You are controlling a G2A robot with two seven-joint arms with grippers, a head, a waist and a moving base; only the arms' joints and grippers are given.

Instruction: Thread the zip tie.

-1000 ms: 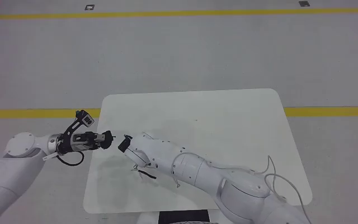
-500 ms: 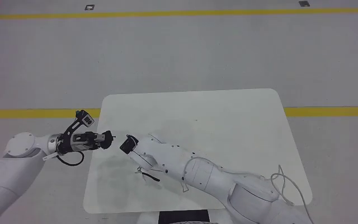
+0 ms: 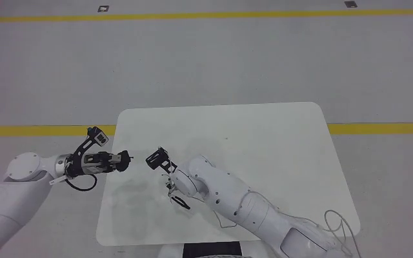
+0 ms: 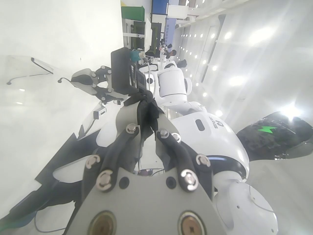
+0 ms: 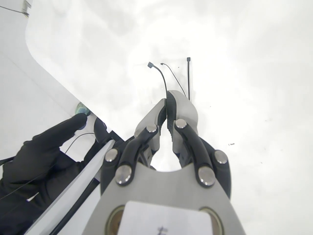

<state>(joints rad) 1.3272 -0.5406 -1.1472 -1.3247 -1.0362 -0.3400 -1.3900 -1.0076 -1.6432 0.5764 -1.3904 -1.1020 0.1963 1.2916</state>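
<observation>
At the white rounded table's [image 3: 271, 129] left edge, your left gripper [image 3: 124, 158] held its fingers together. Your right gripper [image 5: 166, 110], clamped on the thin black plastic zip tie [image 5: 162, 79], had swung inward over the table, widening the threading gap. Its wrist view revealed the tie's free head [image 5: 149, 65], unreadable from above.

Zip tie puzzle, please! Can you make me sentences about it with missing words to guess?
1. The zip tie is coloured ____.
2. The ____ gripper holds it in shut jaws.
3. The table beneath it is coloured ____.

Missing words: black; right; white.
</observation>
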